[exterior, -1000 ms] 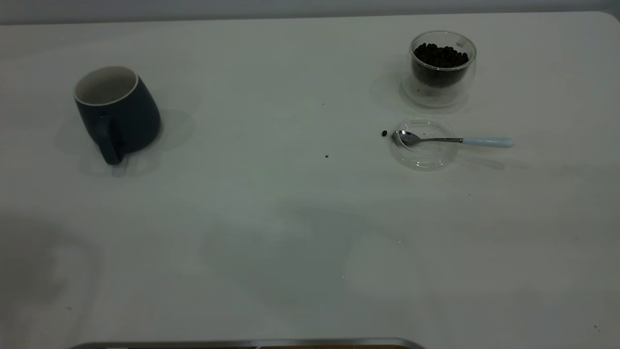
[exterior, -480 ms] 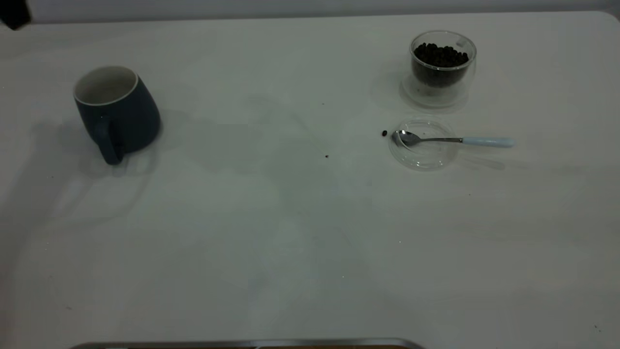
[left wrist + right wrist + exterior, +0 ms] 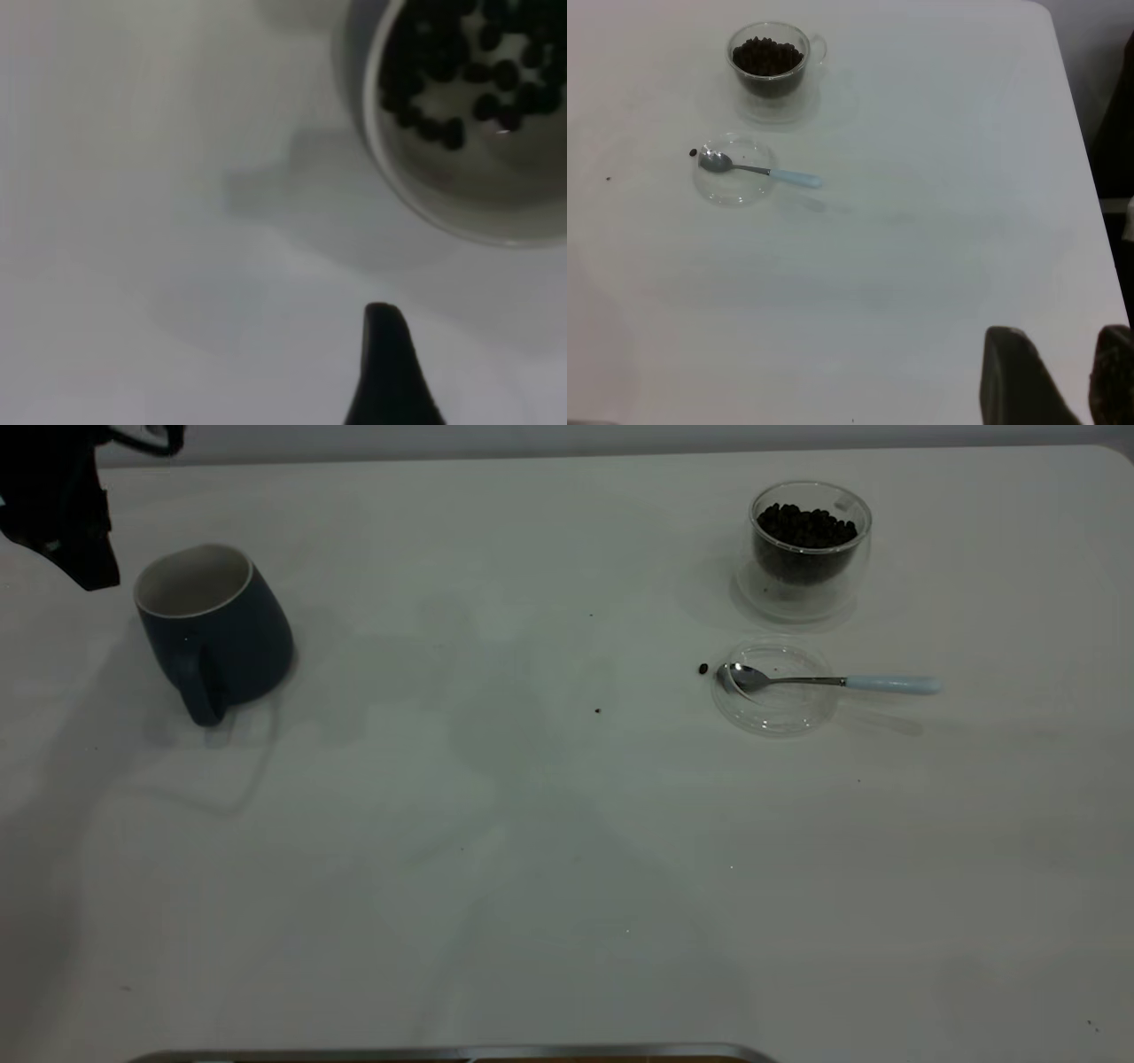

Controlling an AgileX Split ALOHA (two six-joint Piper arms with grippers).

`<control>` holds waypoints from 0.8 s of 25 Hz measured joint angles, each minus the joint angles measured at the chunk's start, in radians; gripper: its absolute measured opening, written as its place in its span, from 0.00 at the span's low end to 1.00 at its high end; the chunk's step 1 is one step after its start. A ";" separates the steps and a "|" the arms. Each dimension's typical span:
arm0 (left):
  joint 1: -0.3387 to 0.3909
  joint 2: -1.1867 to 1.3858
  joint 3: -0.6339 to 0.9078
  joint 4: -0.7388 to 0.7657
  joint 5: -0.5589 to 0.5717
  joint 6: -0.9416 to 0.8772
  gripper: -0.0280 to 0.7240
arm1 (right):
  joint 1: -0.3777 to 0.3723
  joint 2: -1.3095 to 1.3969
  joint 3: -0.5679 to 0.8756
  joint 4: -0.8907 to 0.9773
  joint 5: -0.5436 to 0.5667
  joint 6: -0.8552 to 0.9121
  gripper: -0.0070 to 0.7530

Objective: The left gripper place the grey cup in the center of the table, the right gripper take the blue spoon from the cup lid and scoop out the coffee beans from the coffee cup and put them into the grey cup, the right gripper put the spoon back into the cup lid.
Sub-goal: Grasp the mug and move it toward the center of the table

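The grey cup (image 3: 217, 633), dark with a white inside, stands at the table's left, handle toward the camera. The left wrist view shows its rim (image 3: 416, 190) with several beans inside. My left gripper (image 3: 84, 558) hovers just left of the cup, apart from it; one finger (image 3: 383, 354) shows, the jaws stand open and empty. The blue-handled spoon (image 3: 833, 682) lies with its bowl in the clear cup lid (image 3: 775, 713), in front of the glass coffee cup (image 3: 808, 545) full of beans. My right gripper (image 3: 1063, 341) is parked far off at the table's right, slightly open and empty.
A stray bean (image 3: 702, 669) lies just left of the lid and a speck (image 3: 597, 711) near the table's middle. The right wrist view shows the spoon (image 3: 766, 172), lid (image 3: 735, 186) and coffee cup (image 3: 769, 60) far away. A metal edge (image 3: 443, 1052) runs along the front.
My left gripper has come into view at the upper left and moved down toward the grey cup. Cup, spoon, lid and coffee cup have not moved.
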 joint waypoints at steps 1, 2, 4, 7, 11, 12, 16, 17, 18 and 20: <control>0.000 0.008 -0.001 0.016 -0.009 0.002 0.79 | 0.000 0.000 0.000 0.000 0.000 0.000 0.32; 0.000 0.016 -0.002 0.033 -0.018 0.004 0.79 | 0.000 0.000 0.000 0.000 0.000 0.000 0.32; 0.000 0.036 -0.003 0.070 -0.032 0.004 0.79 | 0.000 0.000 0.000 0.000 0.000 0.000 0.32; 0.000 0.063 -0.003 0.084 -0.047 0.004 0.79 | 0.000 0.000 0.000 -0.001 0.000 0.000 0.32; -0.011 0.103 -0.004 0.084 -0.078 0.004 0.79 | 0.000 0.000 0.000 -0.001 0.000 0.000 0.32; -0.019 0.113 -0.004 0.084 -0.080 0.004 0.79 | 0.000 0.000 0.000 -0.001 0.000 0.000 0.32; -0.067 0.132 -0.004 0.087 -0.109 0.005 0.79 | 0.000 0.000 0.000 -0.001 0.000 0.000 0.32; -0.081 0.132 -0.004 0.086 -0.123 0.005 0.79 | 0.000 0.000 0.000 -0.001 0.000 0.000 0.32; -0.102 0.133 -0.004 0.080 -0.140 0.005 0.79 | 0.000 0.000 0.000 -0.001 0.000 0.000 0.32; -0.132 0.133 -0.004 0.055 -0.164 0.005 0.79 | 0.000 0.000 0.000 -0.001 0.000 0.000 0.32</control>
